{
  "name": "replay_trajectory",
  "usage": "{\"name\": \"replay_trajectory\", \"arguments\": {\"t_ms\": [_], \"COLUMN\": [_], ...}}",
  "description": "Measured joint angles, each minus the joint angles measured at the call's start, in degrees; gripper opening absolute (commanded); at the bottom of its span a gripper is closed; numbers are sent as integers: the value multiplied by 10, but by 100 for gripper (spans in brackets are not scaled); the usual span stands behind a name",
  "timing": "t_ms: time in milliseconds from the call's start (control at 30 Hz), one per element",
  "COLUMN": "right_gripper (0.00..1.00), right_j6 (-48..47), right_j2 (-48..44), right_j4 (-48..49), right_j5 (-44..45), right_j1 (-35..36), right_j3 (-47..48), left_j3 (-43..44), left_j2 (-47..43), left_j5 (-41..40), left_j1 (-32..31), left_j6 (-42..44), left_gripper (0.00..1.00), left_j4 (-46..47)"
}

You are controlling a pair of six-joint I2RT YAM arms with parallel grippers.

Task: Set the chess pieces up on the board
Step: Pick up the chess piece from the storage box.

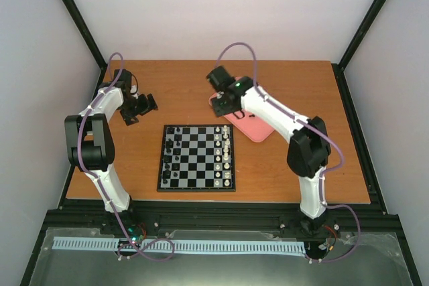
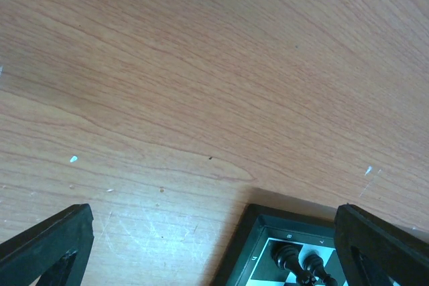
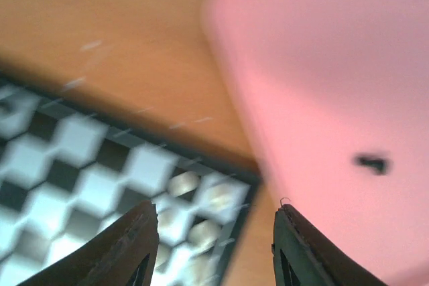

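The board (image 1: pixel 196 188) lies at the table's middle front. Black chess pieces (image 1: pixel 171 155) stand along its left columns, cream ones along its right. My left gripper (image 1: pixel 143 112) hovers off the board's far left corner, open wide and empty. In the left wrist view that gripper (image 2: pixel 213 212) frames bare wood, the board's corner (image 2: pixel 249 254) and two black pieces (image 2: pixel 298 264). My right gripper (image 1: pixel 223 108) hangs between the board's far right corner and the pink tray, open with nothing between its fingers (image 3: pixel 127 246). One small black piece (image 3: pixel 372 163) lies on the tray.
The pink tray (image 1: pixel 253 127) sits just right of the board's far edge, partly under my right arm. In the blurred right wrist view, cream pieces (image 3: pixel 218 195) show on the board's corner squares. Dark frame posts and pale walls enclose the table.
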Motion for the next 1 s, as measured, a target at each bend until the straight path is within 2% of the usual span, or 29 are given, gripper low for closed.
{"name": "replay_trajectory", "arguments": {"t_ms": [133,267,367,433,733,1000], "right_gripper": [52,50,41,40,41,50], "right_j6": [13,23,28,28,-42,-127], "right_j2": [75,144,182,193,192,161], "right_j4": [-23,-32,-38,-42,-27,3], "right_j5": [35,46,42,35,26,-4], "right_j1": [-102,-151,-181,-199,-217,-219], "right_j3": [48,70,80,79,50,-14], "left_j3": [0,0,0,0,0,0], "left_j2": [0,0,0,0,0,0], "left_j5": [2,5,5,5,7,7], "left_j1": [0,0,0,0,0,0], "left_j6": [0,0,0,0,0,0], "left_gripper": [100,100,100,100,100,100], "left_j4": [-1,-2,-2,-2,-2,-2]}}
